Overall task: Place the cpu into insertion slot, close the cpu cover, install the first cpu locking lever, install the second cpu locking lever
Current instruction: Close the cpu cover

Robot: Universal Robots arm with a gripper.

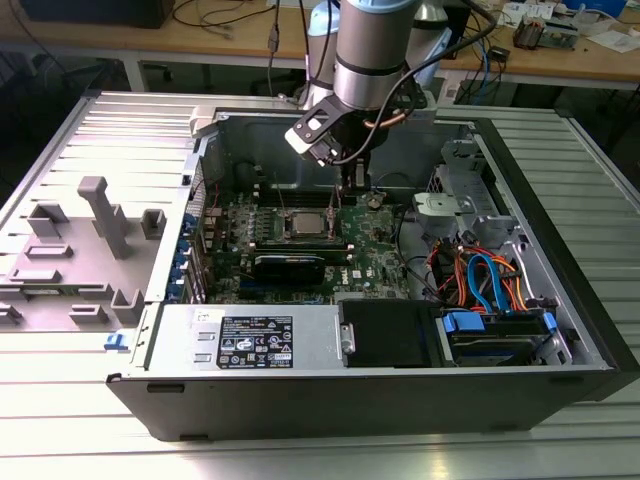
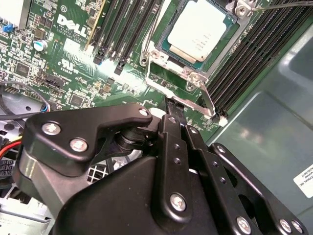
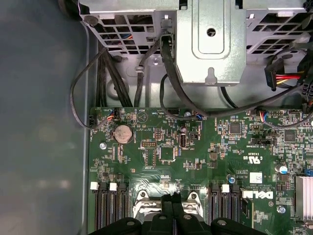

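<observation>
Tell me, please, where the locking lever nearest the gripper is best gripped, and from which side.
Probably the locking lever's bent free end, which juts out beside the memory slots. Come from above, with the gripper straddling the thin rod crosswise: it lies low beside the cpu cover, so a sideways approach looks blocked.

Field note: we take this for a robotics or electronics lab. An opened desktop computer case (image 1: 350, 405) lies on a ribbed metal tabletop (image 1: 330, 460), its motherboard (image 1: 375, 240) exposed, and a robot arm (image 1: 368, 50) reaches in. Beyond the tabletop's far edge we note wooden workbenches (image 1: 230, 48) strewn with cables (image 1: 225, 12) and a loose circuit board (image 1: 530, 35). Grey fixtures (image 1: 105, 215) stand beside the case.
</observation>
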